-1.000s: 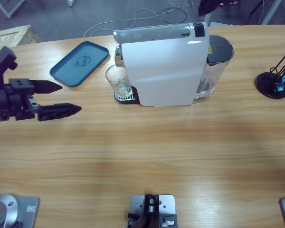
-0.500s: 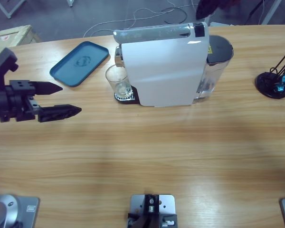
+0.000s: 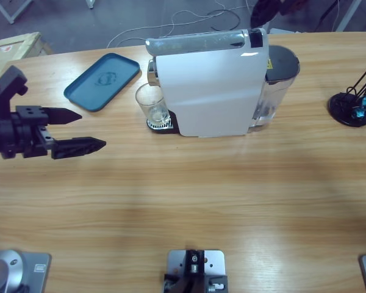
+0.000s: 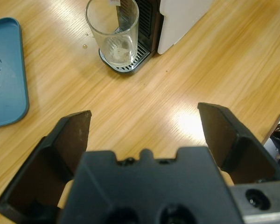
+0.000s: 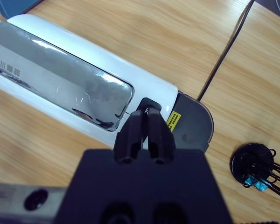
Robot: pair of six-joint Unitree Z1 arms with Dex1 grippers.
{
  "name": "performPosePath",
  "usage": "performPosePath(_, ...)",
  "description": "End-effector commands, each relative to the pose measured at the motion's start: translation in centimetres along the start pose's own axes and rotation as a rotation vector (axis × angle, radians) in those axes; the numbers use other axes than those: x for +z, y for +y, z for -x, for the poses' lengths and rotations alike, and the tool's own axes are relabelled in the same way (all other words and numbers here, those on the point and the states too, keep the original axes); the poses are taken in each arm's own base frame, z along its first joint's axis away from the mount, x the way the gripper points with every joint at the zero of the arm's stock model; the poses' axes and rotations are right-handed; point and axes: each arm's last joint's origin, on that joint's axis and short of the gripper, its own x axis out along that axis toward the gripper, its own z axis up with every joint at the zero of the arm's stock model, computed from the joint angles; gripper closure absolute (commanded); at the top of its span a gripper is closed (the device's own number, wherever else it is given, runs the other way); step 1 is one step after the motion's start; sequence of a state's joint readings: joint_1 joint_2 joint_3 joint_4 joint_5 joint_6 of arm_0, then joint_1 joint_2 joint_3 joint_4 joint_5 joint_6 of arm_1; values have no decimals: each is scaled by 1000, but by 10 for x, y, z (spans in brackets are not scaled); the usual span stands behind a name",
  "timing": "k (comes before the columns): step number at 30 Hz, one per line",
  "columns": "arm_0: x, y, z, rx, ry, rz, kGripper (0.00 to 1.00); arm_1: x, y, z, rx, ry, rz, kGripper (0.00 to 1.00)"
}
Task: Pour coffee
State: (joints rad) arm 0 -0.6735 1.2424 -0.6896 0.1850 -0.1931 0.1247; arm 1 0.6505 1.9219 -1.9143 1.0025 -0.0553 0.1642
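A small clear glass (image 3: 152, 105) stands on the drip tray under the spout of the white coffee machine (image 3: 207, 91). No amber coffee shows in the glass (image 4: 113, 35), which looks clear. My left gripper (image 3: 91, 129) hovers open over the table to the left of the glass, pointing toward it with nothing between its jaws; the left wrist view shows the same gripper (image 4: 144, 116) well short of the glass. My right gripper (image 5: 148, 111) is shut on nothing, above the rear end of the shiny grey top of the machine (image 5: 60, 79).
A blue tray (image 3: 102, 81) lies at the back left, beside the glass. The machine's grey-lidded water tank (image 3: 280, 67) sits at its right end. A black stand with blue beads (image 3: 354, 107) is at the far right. Cables run behind the table.
My left gripper has drifted slightly toward the table's near edge, still open. The glass and machine have not moved.
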Motion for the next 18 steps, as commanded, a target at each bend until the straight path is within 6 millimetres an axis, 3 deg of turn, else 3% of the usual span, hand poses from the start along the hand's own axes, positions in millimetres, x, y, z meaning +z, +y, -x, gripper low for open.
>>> performPosePath(1,-11,-1,-11,-1,55,7,18,-9,3,-46,-21,115,14,1000)
performPosePath(5,-12,-1,-12,-1,59,9,18,-17,2,-58,-27,145,15,1000)
performPosePath(10,-13,-1,-12,-1,58,8,18,-19,-1,-58,-29,145,11,1000)
performPosePath(12,-12,-1,-12,-1,51,7,18,-16,-2,-39,-34,93,8,1000)
performPosePath(15,-11,-1,-10,0,42,5,18,-9,-3,23,-15,-61,12,1000)
performPosePath(16,-11,-1,-10,-1,39,4,18,-11,-1,44,-12,-108,17,803)
performPosePath(17,-11,-1,-9,-2,36,4,18,-14,1,61,-16,-146,23,191)
performPosePath(18,-10,-1,-9,-4,34,4,18,-18,2,72,-25,-166,26,6)
